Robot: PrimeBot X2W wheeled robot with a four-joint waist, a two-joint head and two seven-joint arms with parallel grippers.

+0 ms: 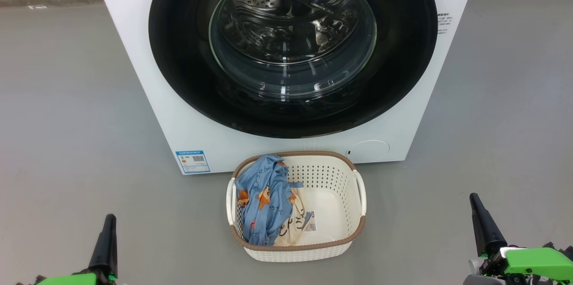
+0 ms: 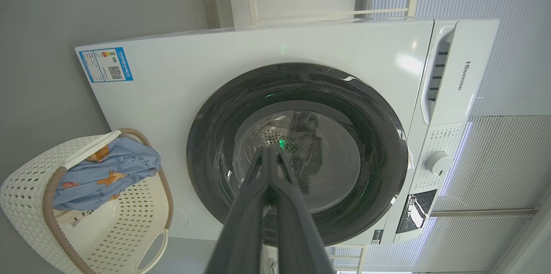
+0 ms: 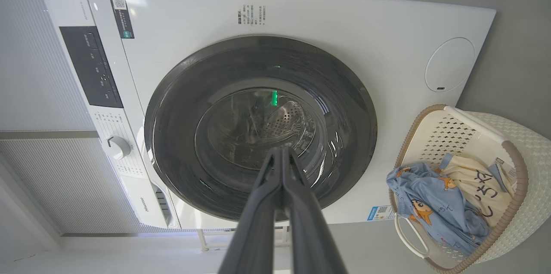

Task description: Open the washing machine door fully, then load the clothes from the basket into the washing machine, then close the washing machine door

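**Head view.** Washing machine (image 1: 134, 52), white, front-loading. The washing machine door (image 1: 179, 52) sits flush against the front, and perforated steel drum wall shows through its glass. There is a blue label (image 1: 193, 161) low on the front. The basket (image 1: 358, 227) stands on the grey floor just in front of the machine, below the door. It holds a light blue garment (image 1: 264, 200) heaped against its left wall and draped over the rim, and a cream garment (image 1: 293, 224) with black lettering partly beneath it. A sticker (image 1: 310, 221) lies on the bare floor of the basket. The left gripper (image 1: 109, 222) is at lower left and the right gripper (image 1: 476, 206) at lower right, both well apart from the basket.

**Left wrist view.** The left gripper (image 2: 270, 150) has its fingers pressed together at the tips, holding nothing, and is aimed at the washing machine door (image 2: 379, 145). The basket (image 2: 26, 188) holds the light blue garment (image 2: 107, 175).

**Right wrist view.** The right gripper (image 3: 280, 150) also has its fingertips together, holding nothing, and points at the washing machine door (image 3: 181, 106). The basket (image 3: 516, 170) holds the light blue garment (image 3: 434, 209) beside the cream garment (image 3: 478, 183).
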